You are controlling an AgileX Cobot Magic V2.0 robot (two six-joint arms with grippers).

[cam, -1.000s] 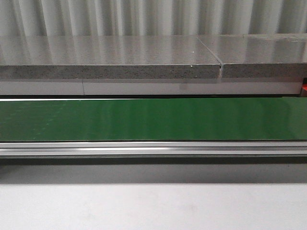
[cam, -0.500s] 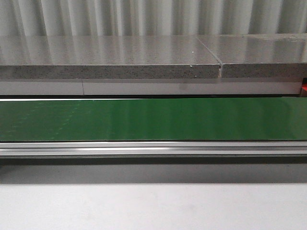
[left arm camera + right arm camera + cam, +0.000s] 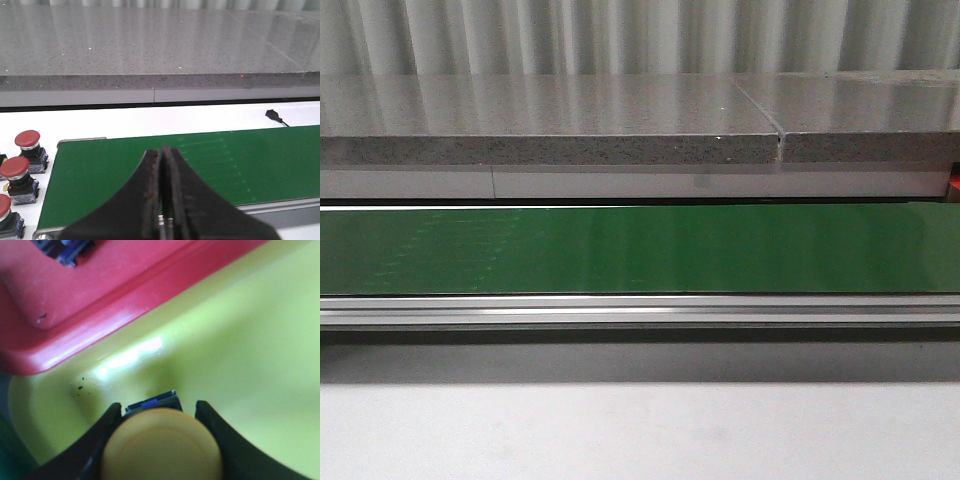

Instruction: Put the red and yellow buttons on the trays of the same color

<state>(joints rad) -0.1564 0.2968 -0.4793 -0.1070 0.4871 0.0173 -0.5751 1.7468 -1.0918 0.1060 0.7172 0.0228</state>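
Your right gripper [image 3: 159, 440] squeezes the yellow button [image 3: 161, 445] between its fingers, over the yellow tray [image 3: 240, 340]; your left gripper [image 3: 164, 200] is clenched empty, red buttons [image 3: 20, 167] at nine o'clock.

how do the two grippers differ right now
The left gripper is shut with nothing between its jaws, while the right gripper grips a yellow button. The left one hangs over the green belt; the right one is low inside the yellow tray. Both have dark fingers.
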